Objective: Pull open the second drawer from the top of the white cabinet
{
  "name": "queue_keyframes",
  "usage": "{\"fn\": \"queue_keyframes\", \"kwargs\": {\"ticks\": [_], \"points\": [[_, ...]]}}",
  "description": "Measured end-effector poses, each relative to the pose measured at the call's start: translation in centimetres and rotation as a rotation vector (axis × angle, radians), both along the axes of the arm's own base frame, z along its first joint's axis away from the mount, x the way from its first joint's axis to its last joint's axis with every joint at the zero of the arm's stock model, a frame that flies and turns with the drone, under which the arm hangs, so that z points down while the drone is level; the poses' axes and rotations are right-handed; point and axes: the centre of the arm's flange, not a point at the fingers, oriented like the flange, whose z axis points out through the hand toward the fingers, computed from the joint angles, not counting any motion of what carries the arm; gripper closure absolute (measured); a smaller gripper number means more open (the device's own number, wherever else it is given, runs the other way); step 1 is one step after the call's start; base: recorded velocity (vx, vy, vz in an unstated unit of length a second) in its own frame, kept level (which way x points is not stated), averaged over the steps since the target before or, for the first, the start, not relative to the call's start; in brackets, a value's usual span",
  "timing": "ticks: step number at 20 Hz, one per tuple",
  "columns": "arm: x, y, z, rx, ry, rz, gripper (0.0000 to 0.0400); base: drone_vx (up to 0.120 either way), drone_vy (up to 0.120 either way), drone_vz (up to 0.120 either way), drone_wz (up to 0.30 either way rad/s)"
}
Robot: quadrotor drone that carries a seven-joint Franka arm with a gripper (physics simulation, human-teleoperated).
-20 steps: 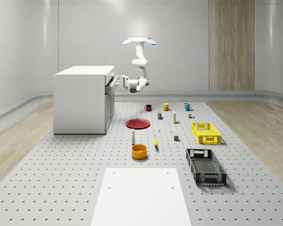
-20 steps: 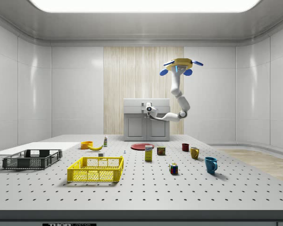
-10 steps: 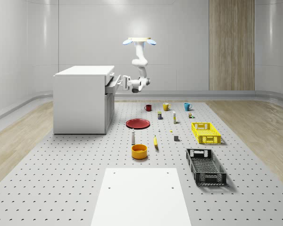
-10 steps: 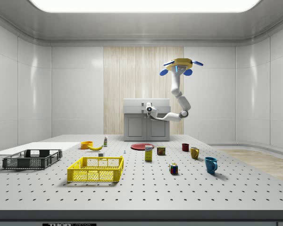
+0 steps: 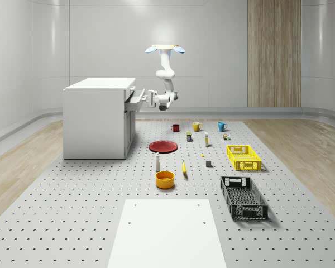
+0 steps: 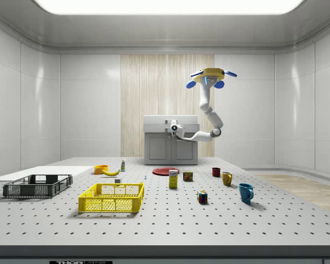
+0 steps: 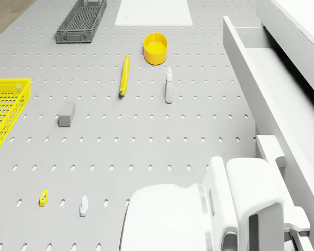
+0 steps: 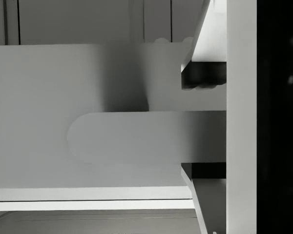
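A drone (image 5: 165,49) hovers beside the white cabinet (image 5: 98,116), out from its drawer face — high enough that its arm (image 5: 166,75) can hang down and fold back toward the front. The gripper (image 5: 149,97) sits at the handle (image 8: 136,138) of a partly open upper drawer (image 5: 135,99), fingers (image 8: 202,73) bracketing the bar and apparently pinching it — a hold suited to pulling straight outward.

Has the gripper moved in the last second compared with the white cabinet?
Yes. In the whole-scene view the gripper has shifted slightly rightward away from the white cabinet, with the open drawer it sits at.
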Motion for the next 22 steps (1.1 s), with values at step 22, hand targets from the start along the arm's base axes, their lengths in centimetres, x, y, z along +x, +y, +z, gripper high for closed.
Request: {"fn": "queue_keyframes", "kwargs": {"ticks": [22], "points": [[0.2, -9.7, -0.7, 0.014, -0.024, -0.001, 0.0277, 0.0, 0.0, 0.0, 0.0]]}}
